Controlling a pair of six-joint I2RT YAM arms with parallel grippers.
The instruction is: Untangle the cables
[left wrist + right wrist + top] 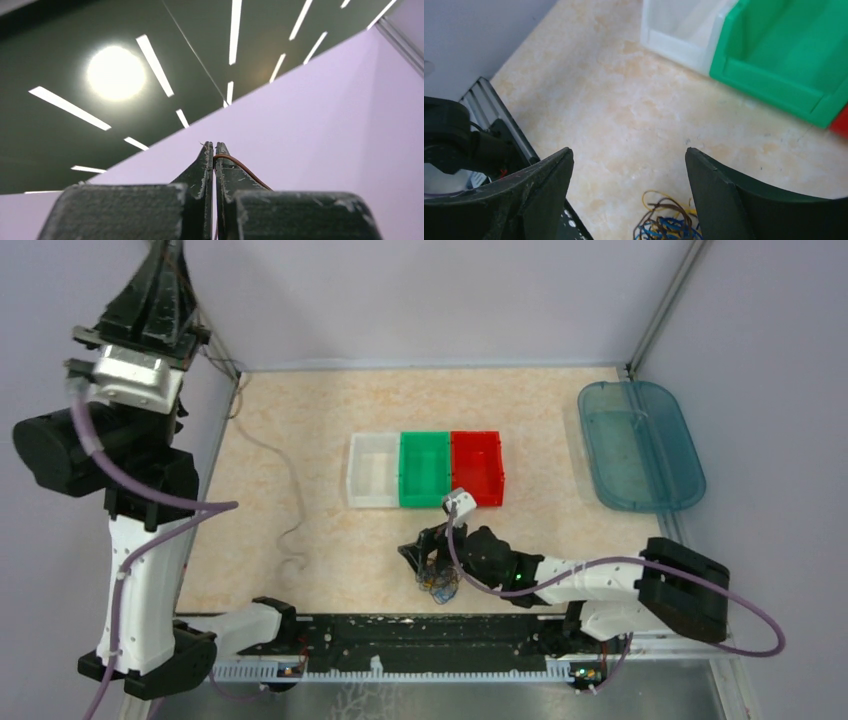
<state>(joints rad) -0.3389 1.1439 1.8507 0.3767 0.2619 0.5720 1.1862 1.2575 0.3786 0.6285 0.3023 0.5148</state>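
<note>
The cables are a small bundle [438, 583] of brown, blue and yellow curly wires near the table's front edge, also in the right wrist view [669, 225]. My right gripper [428, 552] hovers just over the bundle, jaws wide open and empty [628, 150]. My left gripper [165, 265] is raised high at the far left, pointing up, and is shut on one thin brown cable [240, 170]. That cable [292, 502] hangs down and trails over the table's left part, apart from the bundle.
Three bins stand in a row mid-table: white [372, 470], green [424, 470], red [477, 468]. A teal tray [640, 445] lies at the back right. The black rail [400, 635] runs along the front edge. Walls enclose the table.
</note>
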